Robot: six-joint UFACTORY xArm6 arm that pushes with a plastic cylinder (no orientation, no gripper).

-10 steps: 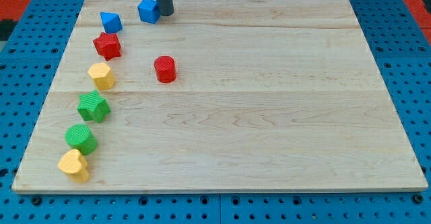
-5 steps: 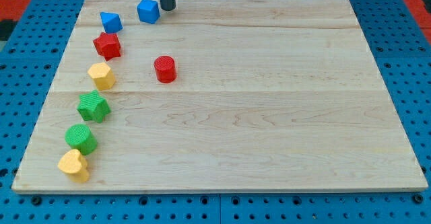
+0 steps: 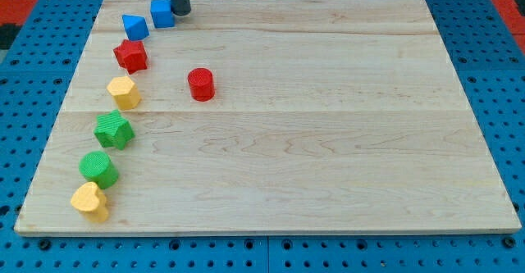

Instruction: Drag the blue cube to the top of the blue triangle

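The blue cube (image 3: 162,14) sits near the board's top edge at the view's upper left. The blue triangle (image 3: 134,26) lies just to its lower left, nearly touching it. My tip (image 3: 180,12) is at the cube's right side, touching it. The dark rod rises out of the view's top.
Down the board's left side run a red star-like block (image 3: 130,56), a yellow hexagon-like block (image 3: 124,92), a green star (image 3: 113,130), a green cylinder (image 3: 98,169) and a yellow heart (image 3: 89,201). A red cylinder (image 3: 200,84) stands apart. The wooden board (image 3: 328,125) lies on blue pegboard.
My tip has moved to the view's left along the top edge and pushed the blue cube left, close to the blue triangle. The other blocks have not moved.
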